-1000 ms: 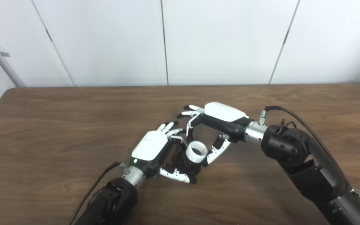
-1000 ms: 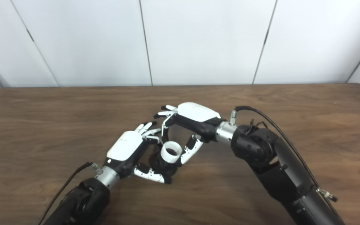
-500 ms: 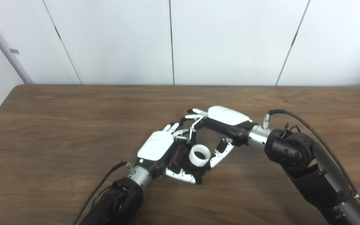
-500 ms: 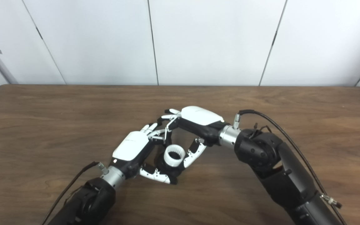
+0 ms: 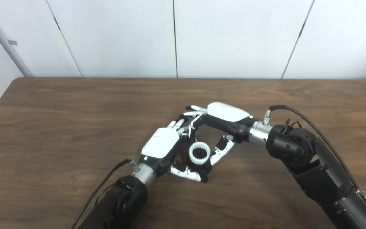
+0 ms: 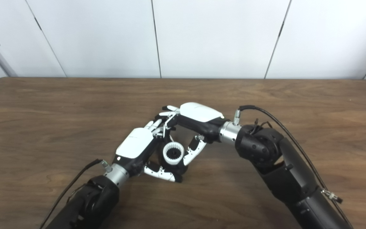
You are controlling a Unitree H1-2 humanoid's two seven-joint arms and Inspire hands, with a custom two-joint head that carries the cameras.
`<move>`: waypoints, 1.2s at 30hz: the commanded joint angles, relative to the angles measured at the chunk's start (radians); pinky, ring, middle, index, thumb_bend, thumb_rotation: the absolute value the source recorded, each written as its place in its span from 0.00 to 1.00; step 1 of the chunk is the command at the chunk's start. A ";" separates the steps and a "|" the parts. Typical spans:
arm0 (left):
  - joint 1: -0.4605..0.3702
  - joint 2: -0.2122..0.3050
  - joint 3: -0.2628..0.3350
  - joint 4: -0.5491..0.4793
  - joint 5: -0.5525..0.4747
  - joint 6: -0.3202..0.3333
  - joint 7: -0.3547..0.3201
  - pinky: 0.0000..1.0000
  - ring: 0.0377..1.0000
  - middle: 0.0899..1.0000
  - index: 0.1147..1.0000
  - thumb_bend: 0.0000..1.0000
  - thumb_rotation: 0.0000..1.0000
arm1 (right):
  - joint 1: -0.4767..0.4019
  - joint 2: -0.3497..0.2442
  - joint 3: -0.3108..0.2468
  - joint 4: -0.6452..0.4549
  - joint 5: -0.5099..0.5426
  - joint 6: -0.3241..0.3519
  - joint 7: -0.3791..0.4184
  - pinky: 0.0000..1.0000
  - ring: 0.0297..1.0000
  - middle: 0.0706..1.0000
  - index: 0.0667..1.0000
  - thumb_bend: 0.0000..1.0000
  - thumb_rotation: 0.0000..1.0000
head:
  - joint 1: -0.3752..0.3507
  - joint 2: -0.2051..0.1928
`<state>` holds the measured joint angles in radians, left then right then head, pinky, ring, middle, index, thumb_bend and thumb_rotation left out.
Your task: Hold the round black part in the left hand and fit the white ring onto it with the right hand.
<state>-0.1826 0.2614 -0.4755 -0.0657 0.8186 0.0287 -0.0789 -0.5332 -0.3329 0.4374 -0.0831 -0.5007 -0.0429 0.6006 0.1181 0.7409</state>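
My left hand [image 5: 164,148] is shut on the round black part [image 5: 199,164], of which only dark edges show between its fingers and thumb. The white ring [image 5: 199,153], toothed on the inside, sits on top of the black part, its opening facing up. It also shows in the right eye view [image 6: 173,153]. My right hand [image 5: 224,121] arches over from the right, its thumb touching the ring's right side and a finger at its far side. I cannot tell how firmly it grips. Both hands hover low over the brown table [image 5: 59,127].
A black cable [image 5: 300,117] loops off the right wrist. Another cable [image 5: 106,181] trails from the left wrist. White wall panels [image 5: 170,38] stand behind the table's far edge.
The camera has shifted. The ring has tilted so its toothed inside now faces up, and it sits lower on the black part. Both hands stay closed around the pair.
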 commanded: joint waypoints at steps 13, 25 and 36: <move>0.031 0.011 -0.018 -0.016 0.006 -0.002 -0.064 1.00 0.99 0.87 0.41 0.52 0.05 | -0.043 0.007 -0.007 0.003 0.006 -0.039 -0.015 0.92 1.00 0.91 0.44 0.52 0.13 | -0.018 -0.007; 0.036 0.020 -0.008 -0.019 0.006 -0.009 -0.062 1.00 0.99 0.87 0.41 0.52 0.05 | -0.028 -0.003 -0.013 -0.010 -0.008 -0.033 -0.017 0.91 1.00 0.91 0.44 0.52 0.13 | -0.032 -0.006; 0.044 0.025 -0.001 -0.032 0.000 -0.005 -0.070 1.00 0.99 0.87 0.41 0.52 0.05 | -0.023 -0.015 -0.032 -0.011 -0.011 -0.033 -0.023 0.93 1.00 0.91 0.44 0.52 0.13 | -0.040 -0.007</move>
<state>-0.1609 0.2662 -0.4653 -0.0917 0.8174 0.0278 -0.0993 -0.5239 -0.3340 0.4285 -0.0656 -0.5166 -0.0637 0.6008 0.0767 0.7332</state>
